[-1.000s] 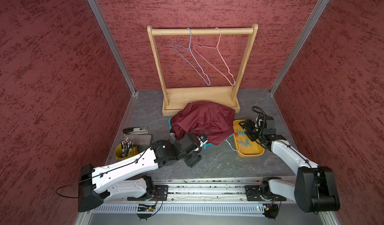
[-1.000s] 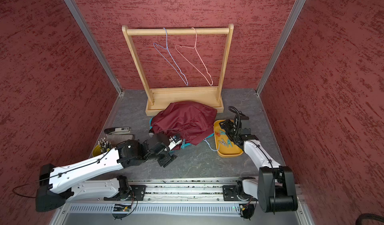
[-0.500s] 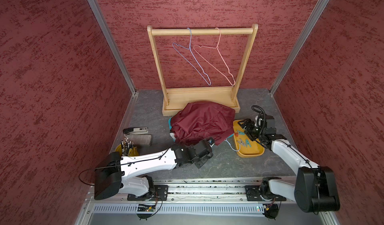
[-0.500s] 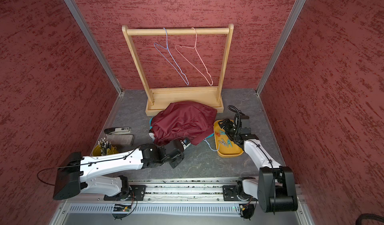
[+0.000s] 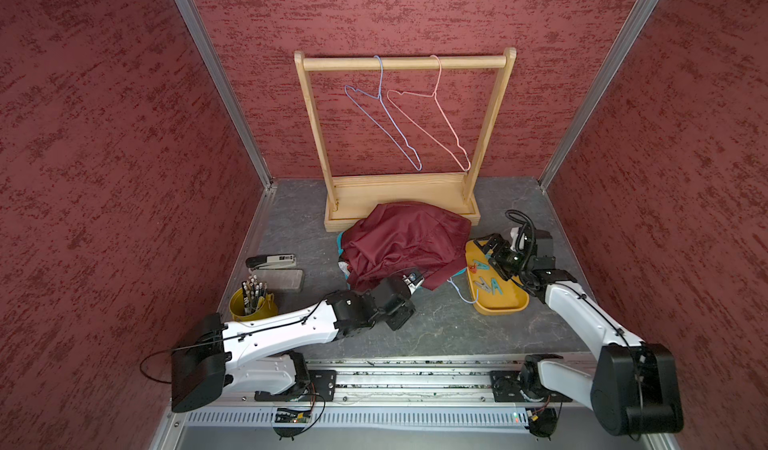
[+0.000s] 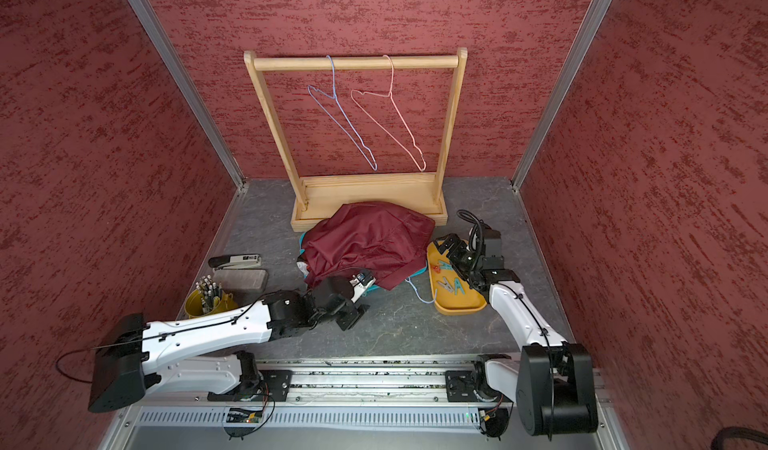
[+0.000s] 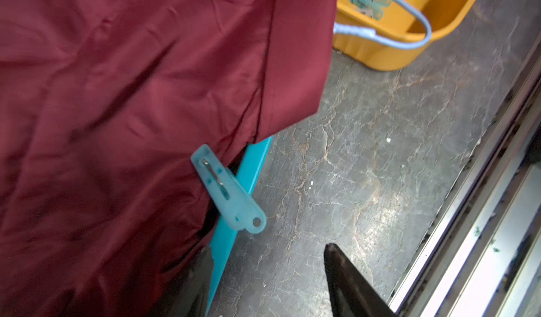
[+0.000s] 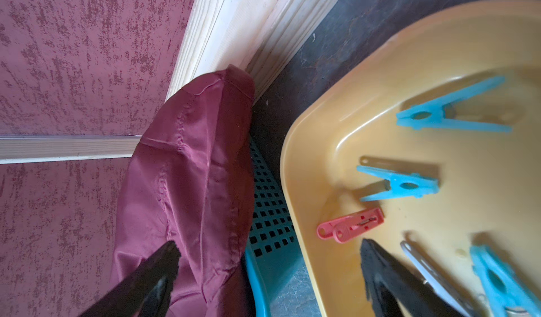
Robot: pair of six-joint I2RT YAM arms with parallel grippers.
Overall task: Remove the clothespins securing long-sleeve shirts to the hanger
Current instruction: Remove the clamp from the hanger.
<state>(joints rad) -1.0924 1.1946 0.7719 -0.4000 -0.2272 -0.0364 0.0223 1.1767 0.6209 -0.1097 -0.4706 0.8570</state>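
Grey marbled tabletop (image 5: 436,331), wooden rack (image 5: 395,190), yellow tray (image 5: 503,309), stapler (image 5: 272,261), grey block (image 5: 280,280), pencil cup (image 5: 251,306), teal basket (image 8: 269,210)

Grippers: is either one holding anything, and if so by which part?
Nothing is held. The left gripper is open, short of the teal clothespin clipped to the maroon shirt; the right gripper is open and empty at the edge of the yellow tray.

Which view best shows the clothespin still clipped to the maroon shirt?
The left wrist view: the clothespin sits sharp and close, clamped on the maroon shirt edge. In both top views I cannot make it out. The right wrist view misses it, showing only loose pins in the yellow tray.
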